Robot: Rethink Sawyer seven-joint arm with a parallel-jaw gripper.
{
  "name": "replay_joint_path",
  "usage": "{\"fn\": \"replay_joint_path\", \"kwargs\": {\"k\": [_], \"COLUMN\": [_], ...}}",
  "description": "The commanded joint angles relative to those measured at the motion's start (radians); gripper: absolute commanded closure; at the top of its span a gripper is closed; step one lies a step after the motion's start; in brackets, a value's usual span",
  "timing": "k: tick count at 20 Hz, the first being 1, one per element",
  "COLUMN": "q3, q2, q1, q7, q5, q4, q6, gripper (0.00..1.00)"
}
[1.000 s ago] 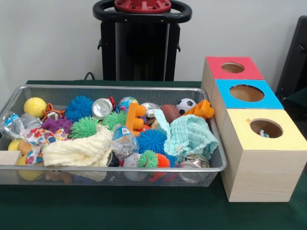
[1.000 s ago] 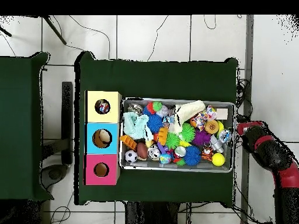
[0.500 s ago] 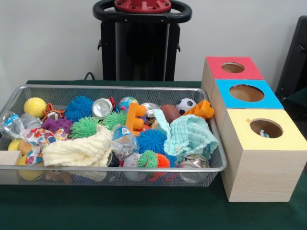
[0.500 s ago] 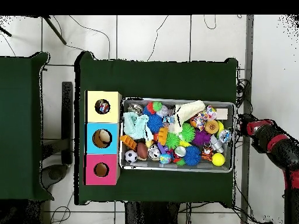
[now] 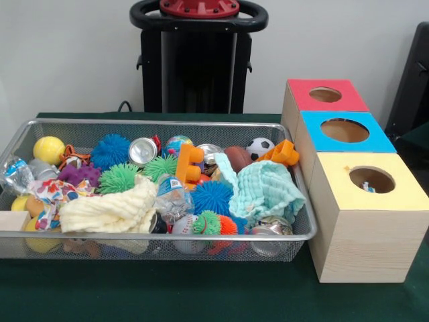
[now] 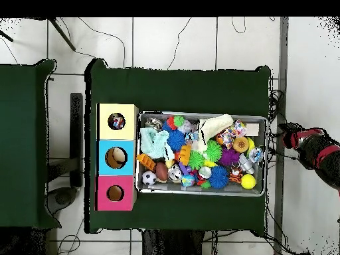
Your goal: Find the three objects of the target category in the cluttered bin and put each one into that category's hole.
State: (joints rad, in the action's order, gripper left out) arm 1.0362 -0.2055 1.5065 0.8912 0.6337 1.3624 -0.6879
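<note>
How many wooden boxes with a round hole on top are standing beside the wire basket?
3, in a row touching the wire mesh basket: the yellow-topped wooden box nearest the camera, the blue-topped wooden box in the middle, the red-topped wooden box farthest back. No more visible.

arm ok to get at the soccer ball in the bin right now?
Probably yes. The soccer ball lies on top at the bin's edge near the boxes, nothing over it. But the arm sits off the table on the bin's opposite side.
</note>
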Motion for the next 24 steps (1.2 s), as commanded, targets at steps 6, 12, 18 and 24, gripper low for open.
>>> {"fn": "replay_joint_path", "kwargs": {"k": [6, 12, 18, 24], "q3": [-0.164, -0.144, 0.016, 0.048], "q2": [-0.074, -0.049, 0.05, 0.033], "q1": [-0.119, -0.109, -0.042, -0.015], "q7": [-0.021, -0.09, -0.376, -0.422], "q5": [0.042, 0.017, -0.046, -0.029], "q4": [-0.035, -0.051, -0.13, -0.116], "q6": [-0.047, -0.038, -0.089, -0.087], "gripper": [1.0, 1.0, 1.0, 1.0]}}
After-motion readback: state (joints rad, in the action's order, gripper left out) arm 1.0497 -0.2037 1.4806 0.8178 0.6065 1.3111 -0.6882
